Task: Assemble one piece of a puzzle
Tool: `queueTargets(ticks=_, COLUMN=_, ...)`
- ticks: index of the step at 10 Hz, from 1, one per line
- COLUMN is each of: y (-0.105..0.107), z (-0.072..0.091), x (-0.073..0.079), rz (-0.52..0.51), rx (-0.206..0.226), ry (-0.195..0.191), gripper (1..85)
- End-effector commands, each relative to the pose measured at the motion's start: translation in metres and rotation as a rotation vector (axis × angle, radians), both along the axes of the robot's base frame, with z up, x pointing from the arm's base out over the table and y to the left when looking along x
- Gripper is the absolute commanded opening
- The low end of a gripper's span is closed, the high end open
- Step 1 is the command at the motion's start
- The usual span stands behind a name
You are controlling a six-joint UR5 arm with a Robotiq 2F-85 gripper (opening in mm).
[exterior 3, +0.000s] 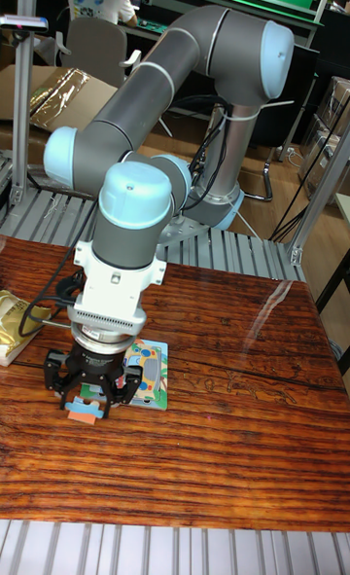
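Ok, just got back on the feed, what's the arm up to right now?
The UR5 arm is bent down over the near left part of the wooden table, its pincer pointing straight down beside the colourful puzzle board. A small puzzle piece, orange and blue, sits at the fingertips at the board's left edge. Whether it is gripped or already resting on the table cannot be told from this view. A yellow packet lies at the table's left edge.

The tool [86, 402] grips a puzzle piece [84, 413] beside the puzzle board [152, 373].

The puzzle board [151, 373] lies on the table [233, 439], partly under the gripper [86, 402]; a loose piece [84, 412] seemingly sits at the board's left edge.
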State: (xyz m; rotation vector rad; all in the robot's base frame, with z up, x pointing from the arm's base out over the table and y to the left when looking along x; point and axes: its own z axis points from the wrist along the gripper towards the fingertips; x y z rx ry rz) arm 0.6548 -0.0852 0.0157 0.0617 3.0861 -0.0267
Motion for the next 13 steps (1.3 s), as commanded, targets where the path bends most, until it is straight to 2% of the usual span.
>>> queueTargets(ticks=1, y=0.0047, z=0.0029, x=-0.0021, rz=-0.021, rx=0.017, ry=-0.003, gripper=48.3)
queueTargets(ticks=10, y=0.0097, z=0.0053, x=-0.0082, rz=-0.035, rx=0.029, ry=-0.006, gripper=43.7)
queueTargets(ticks=13, y=0.0097, z=0.0048, x=0.0013, rz=-0.019, rx=0.03, ry=-0.026, gripper=43.3)
